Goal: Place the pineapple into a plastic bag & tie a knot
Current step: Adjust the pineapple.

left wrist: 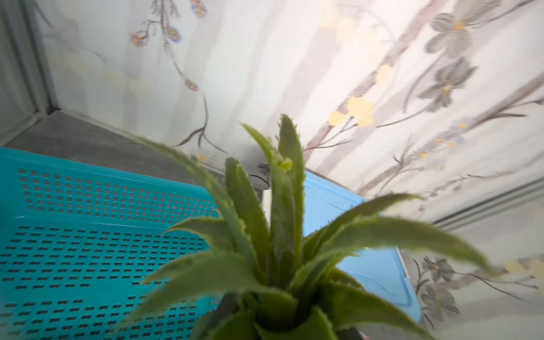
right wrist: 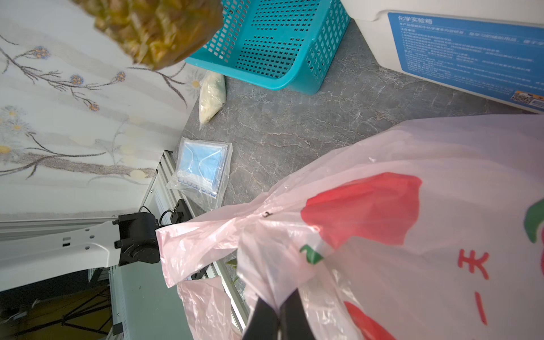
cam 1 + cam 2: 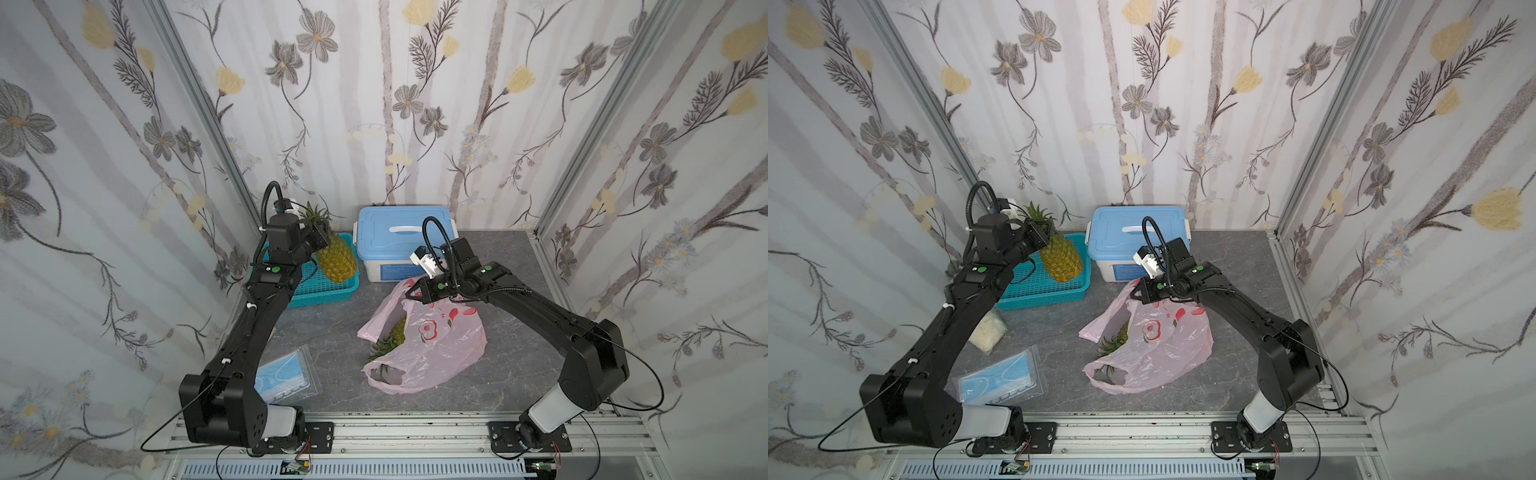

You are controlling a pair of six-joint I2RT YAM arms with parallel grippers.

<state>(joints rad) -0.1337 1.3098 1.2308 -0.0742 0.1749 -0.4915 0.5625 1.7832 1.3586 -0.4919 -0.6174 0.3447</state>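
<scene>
A pineapple (image 3: 336,259) (image 3: 1061,259) hangs tilted over the teal basket, held by its green crown (image 1: 279,235) in my left gripper (image 3: 320,237) (image 1: 282,329). Its yellow underside (image 2: 159,29) shows in the right wrist view. The pink plastic bag (image 3: 432,349) (image 3: 1158,349) (image 2: 412,235) lies mid-table. My right gripper (image 3: 409,293) (image 2: 278,312) is shut on the bag's far edge and lifts it. Another pineapple (image 3: 395,336) (image 3: 1121,336) lies inside the bag with its leaves poking out of the mouth. No knot is in view.
A teal perforated basket (image 3: 307,286) sits at the back left. A white box with a blue lid (image 3: 399,237) is beside it. A clear packet of blue masks (image 3: 286,378) and a small clear bag of white lumps (image 3: 988,332) lie under the left arm.
</scene>
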